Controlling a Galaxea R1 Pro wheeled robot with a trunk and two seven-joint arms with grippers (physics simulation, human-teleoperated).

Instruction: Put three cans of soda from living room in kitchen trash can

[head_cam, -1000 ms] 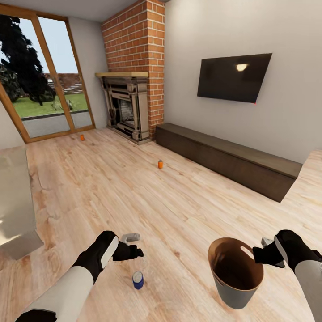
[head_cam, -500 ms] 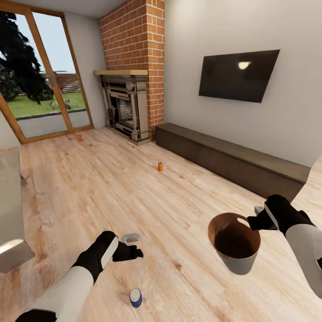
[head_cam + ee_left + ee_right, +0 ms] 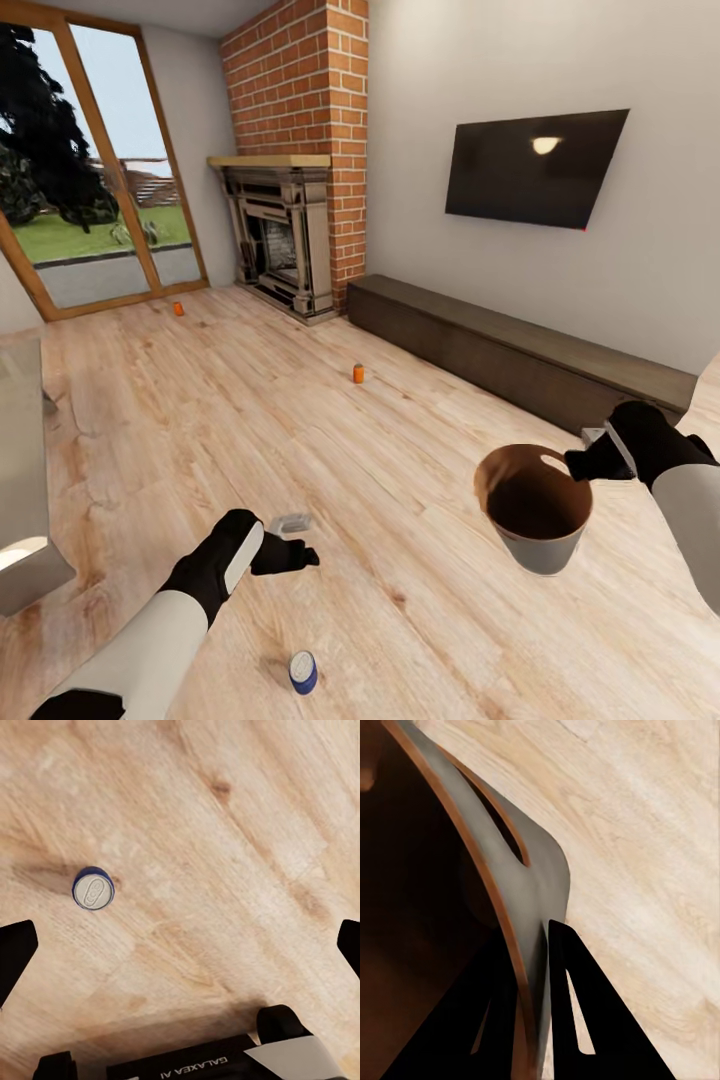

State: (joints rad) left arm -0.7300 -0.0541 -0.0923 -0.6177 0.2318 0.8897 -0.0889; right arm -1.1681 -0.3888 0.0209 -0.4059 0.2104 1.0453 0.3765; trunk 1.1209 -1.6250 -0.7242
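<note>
Black right gripper [image 3: 590,465], lower right of the head frame, was clamped on the rim of the pale grey tapered bin with brown inside [image 3: 545,545]. In the right wrist frame one finger [image 3: 585,1020] sat outside the wall and the other inside, right by the slot handle [image 3: 502,825]. Bin hung clear of the light wood plank floor [image 3: 400,440], tilted a bit, opening facing up.

Black left gripper [image 3: 290,553], lower left of the head frame, was spread wide and gripping nothing; in the left wrist frame its fingertips [image 3: 15,952] sat at opposite frame edges over bare planks.

Blue soda can with grey top [image 3: 303,671] stood upright on the floor at bottom centre of the head frame, near the left gripper, not touching; also seen from above in the left wrist frame [image 3: 93,889].

Orange soda can [image 3: 358,373] stood mid-floor, centre of frame. Second orange can [image 3: 178,309] stood further off, upper left, near the glass door [image 3: 100,200].

Brick fireplace [image 3: 295,230] top centre, wall-mounted black TV [image 3: 535,165] upper right, long dark low bench [image 3: 520,350] below it.
</note>
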